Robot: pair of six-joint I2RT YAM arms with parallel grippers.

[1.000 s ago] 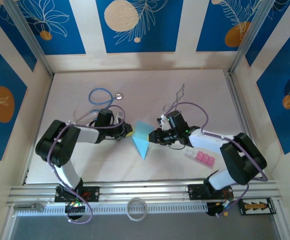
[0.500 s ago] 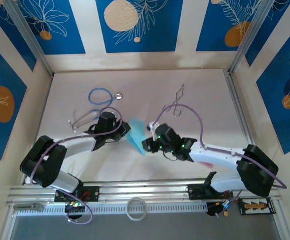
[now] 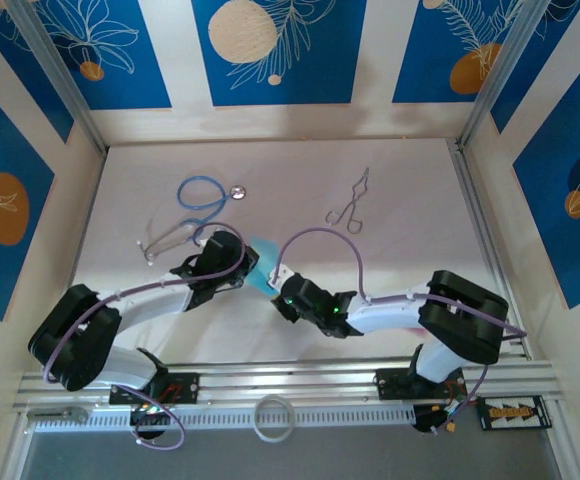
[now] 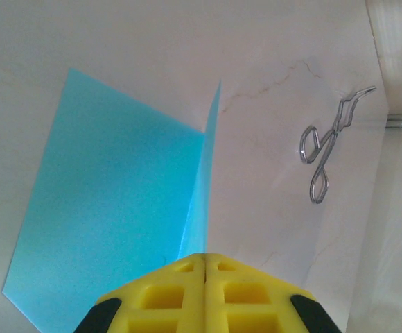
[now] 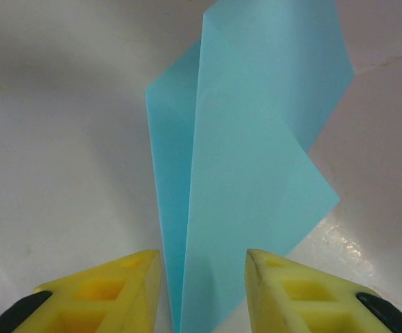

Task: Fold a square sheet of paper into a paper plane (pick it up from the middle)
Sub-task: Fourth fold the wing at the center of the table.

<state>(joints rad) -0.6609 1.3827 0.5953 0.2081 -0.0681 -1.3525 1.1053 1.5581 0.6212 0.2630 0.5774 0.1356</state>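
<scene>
From above, the thin light turquoise-blue paper sheet (image 3: 261,266) shows as a small sliver near the middle of the pale bench (image 3: 410,170). The rest of it is covered by the two wrists that meet over it.

The left wrist camera gives more. One panel of the paper sheet (image 4: 111,208) is held up off the bench, and a narrow flap stands upright along a crease. The foot of that crease runs into the seam between the yellow fingers (image 4: 166,298) of the left pincer (image 4: 204,277), which are pressed together and clamp the paper there. How deep the paper sits in the grip is hidden. The panel's near edge is cut off behind the fingers and by the bottom of the frame.

In the right wrist view the right pincer (image 5: 204,277) has its yellow fingers (image 5: 111,295) apart, one on each side of the paper's narrowing lower end (image 5: 242,180). Two overlapping layers rise away from it. The top corner is cut off by the frame and the bottom runs out of view. Whether either finger touches the paper cannot be told.

A steel scissor-handled clamp (image 3: 349,204) lies well apart on the far right of the bench, and its far tip shows clearly in the left wrist view (image 4: 324,149). A blue-tubed stethoscope (image 3: 200,193) lies at far left, its lower part running under the left arm. A white ring (image 3: 273,417) sits on the near rail.
</scene>
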